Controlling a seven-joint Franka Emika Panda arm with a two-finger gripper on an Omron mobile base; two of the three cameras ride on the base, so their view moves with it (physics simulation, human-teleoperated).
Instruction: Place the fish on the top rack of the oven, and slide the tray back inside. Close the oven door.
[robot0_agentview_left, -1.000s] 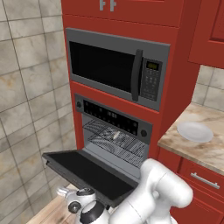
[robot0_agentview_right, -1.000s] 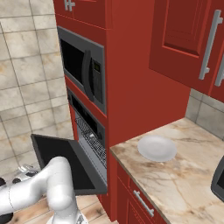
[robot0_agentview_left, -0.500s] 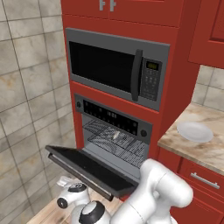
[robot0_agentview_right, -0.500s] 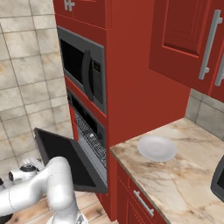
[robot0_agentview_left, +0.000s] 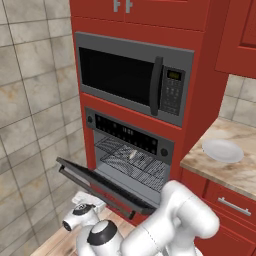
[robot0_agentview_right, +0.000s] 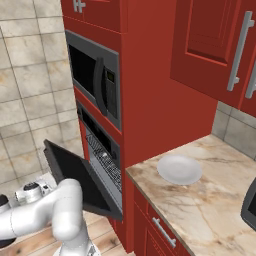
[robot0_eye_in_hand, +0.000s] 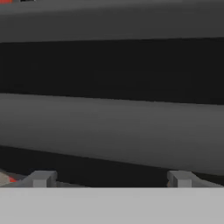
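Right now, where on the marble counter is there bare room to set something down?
The marble counter is bare in front of the white plate, out to its front edge, and between the plate and the tiled wall behind it. A dark appliance takes the far right edge. In the oven, the fish occupies the top rack.

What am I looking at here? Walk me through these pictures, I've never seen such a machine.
It is a rendered kitchen with a white robot arm on a driving base. Two pictures come from cameras on the base, behind the arm to its left and right; the third looks along the gripper. Its finger tips stand apart with nothing between them, close under the dark oven door. The door hangs partly open below the oven. Inside, a small fish lies on the top rack. A microwave sits above, and a white plate rests on the counter.
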